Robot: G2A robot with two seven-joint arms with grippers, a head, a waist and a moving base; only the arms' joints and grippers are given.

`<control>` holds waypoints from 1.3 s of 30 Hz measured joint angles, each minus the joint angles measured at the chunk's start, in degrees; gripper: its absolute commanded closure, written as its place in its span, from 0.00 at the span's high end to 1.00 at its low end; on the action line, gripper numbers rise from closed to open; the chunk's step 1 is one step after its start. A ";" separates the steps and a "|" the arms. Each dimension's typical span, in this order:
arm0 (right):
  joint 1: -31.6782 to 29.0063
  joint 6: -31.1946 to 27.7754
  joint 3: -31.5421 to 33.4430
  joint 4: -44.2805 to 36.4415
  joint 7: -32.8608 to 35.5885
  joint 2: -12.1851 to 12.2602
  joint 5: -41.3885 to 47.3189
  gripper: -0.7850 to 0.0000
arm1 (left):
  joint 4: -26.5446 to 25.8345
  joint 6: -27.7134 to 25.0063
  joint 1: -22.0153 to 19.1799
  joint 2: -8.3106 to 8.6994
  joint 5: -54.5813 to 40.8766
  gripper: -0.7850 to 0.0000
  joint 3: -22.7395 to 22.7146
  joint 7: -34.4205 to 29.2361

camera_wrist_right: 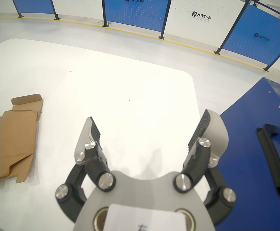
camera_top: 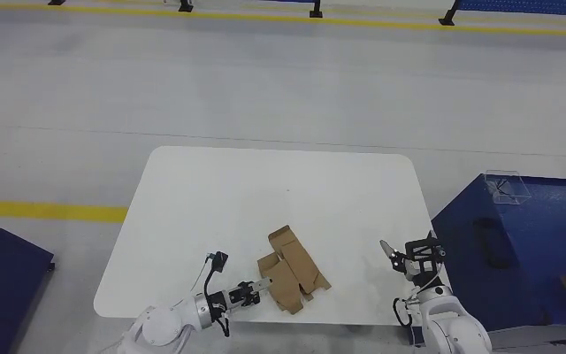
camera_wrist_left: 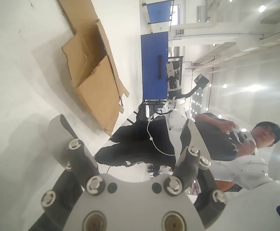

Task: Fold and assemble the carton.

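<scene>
Presently, brown cardboard carton (camera_top: 292,270) half-flattened on white counter (camera_top: 265,186), near its robot-side edge. Left fingers (camera_wrist_left: 193,135) spread wide, gripping nothing, just beside carton's left end. Right fingers (camera_wrist_right: 215,129) likewise wide apart, empty, well away near counter's right edge.

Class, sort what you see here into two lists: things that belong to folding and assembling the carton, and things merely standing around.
Belongs to the job: unassembled brown carton on the white table; left gripper, open, close to it; right gripper, open, farther off.
Just around: blue cabinet beside the table; blue fence panels; yellow floor line.
</scene>
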 measured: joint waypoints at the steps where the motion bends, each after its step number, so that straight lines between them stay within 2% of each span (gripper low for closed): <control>1: 0.00 0.00 0.00 0.00 0.00 0.00 0.00 1.00 | 1.49 -0.14 -1.01 -0.22 0.03 1.00 0.89 0.15; 5: 0.00 0.00 0.00 0.00 0.00 0.00 0.00 1.00 | 5.98 -1.64 -3.90 -1.09 -1.77 0.92 3.68 0.48; 6: 0.00 0.00 0.00 0.00 0.00 0.00 0.00 1.00 | 6.93 -2.07 -4.53 -1.29 -2.16 0.85 4.28 0.47; 7: 0.00 0.00 0.00 0.00 0.00 0.00 0.00 1.00 | 8.08 -2.98 -5.35 -1.55 -2.69 0.75 5.02 0.51; 10: 0.00 0.00 0.00 0.00 0.00 0.00 0.00 1.00 | 11.31 -4.63 -7.28 -2.27 -4.77 0.23 6.59 1.03; 12: 0.00 0.00 0.00 0.00 0.00 0.00 0.00 1.00 | 13.23 -4.68 -8.70 -2.71 -5.96 0.00 7.56 0.71; 17: 0.00 0.00 0.00 0.00 0.00 0.00 0.00 1.00 | 17.16 -6.20 -11.54 -3.65 -6.94 0.00 9.54 1.16; 23: 0.00 0.00 0.00 0.00 0.00 0.00 0.00 1.00 | 17.70 -7.01 -13.33 -3.98 -10.86 0.00 9.30 -0.99; 27: 0.00 0.00 0.00 0.00 0.00 0.00 0.00 1.00 | 15.88 -7.10 -15.63 -3.79 -10.51 0.00 8.85 -4.09; 34: 0.00 0.00 0.00 0.00 0.00 0.00 0.00 1.00 | 9.32 -4.83 -19.71 -3.17 -8.14 0.00 8.52 -12.37; 39: 0.00 0.00 0.00 0.00 0.00 0.00 0.00 1.00 | 8.01 -3.21 -21.81 -3.11 -10.33 0.00 8.38 -16.40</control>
